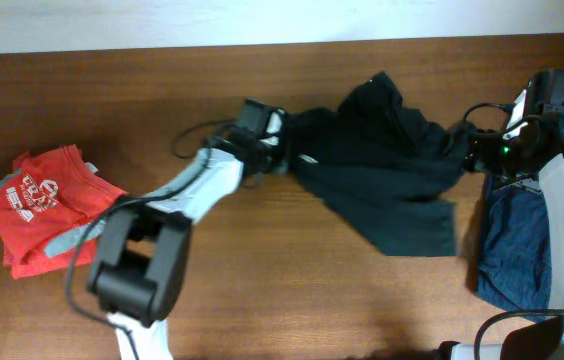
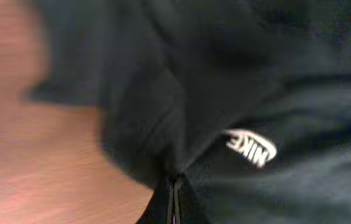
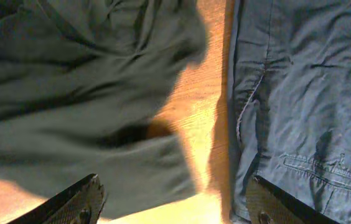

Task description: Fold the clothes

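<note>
A blackish dark-teal shirt lies crumpled across the middle of the table. My left gripper is at its left edge. In the left wrist view the jaws are pressed together, pinching a fold of the shirt just below its white logo. My right gripper hovers over the shirt's right edge, open. Its fingertips stand wide apart above the shirt and a navy-blue garment, holding nothing.
The navy-blue garment lies at the right edge beside the right arm. A red tee with white print is bunched at the far left. Bare wooden table shows in front of the shirt.
</note>
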Available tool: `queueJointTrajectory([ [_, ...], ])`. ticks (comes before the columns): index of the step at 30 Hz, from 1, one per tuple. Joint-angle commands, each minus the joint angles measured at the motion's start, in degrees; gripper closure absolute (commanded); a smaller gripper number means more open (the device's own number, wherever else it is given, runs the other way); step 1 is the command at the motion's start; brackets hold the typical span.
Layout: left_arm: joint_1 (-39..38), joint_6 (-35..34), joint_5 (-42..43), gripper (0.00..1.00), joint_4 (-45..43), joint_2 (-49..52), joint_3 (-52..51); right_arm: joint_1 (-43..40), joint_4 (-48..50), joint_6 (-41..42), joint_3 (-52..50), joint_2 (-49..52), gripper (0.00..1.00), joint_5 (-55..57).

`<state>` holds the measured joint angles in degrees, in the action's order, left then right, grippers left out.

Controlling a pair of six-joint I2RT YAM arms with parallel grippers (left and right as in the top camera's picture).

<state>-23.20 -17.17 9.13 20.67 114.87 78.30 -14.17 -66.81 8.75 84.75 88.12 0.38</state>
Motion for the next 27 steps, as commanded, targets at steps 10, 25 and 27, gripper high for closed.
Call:
queueJointTrajectory([
  [10,21.07,5.11,0.63,0.01,13.51,-18.34,1.99,-0.11,0.55,-0.39,0.28,-0.07,0.21,0.07],
  [25,20.76,-0.09,-8.52,0.08,36.30,-18.23,-2.93,8.24,2.40,-12.83,0.28,2.12,0.17,-16.87],
  [27,20.83,-0.11,-8.55,0.19,34.82,-17.99,-5.68,9.18,2.49,-12.83,0.28,2.45,0.17,-16.04],
])
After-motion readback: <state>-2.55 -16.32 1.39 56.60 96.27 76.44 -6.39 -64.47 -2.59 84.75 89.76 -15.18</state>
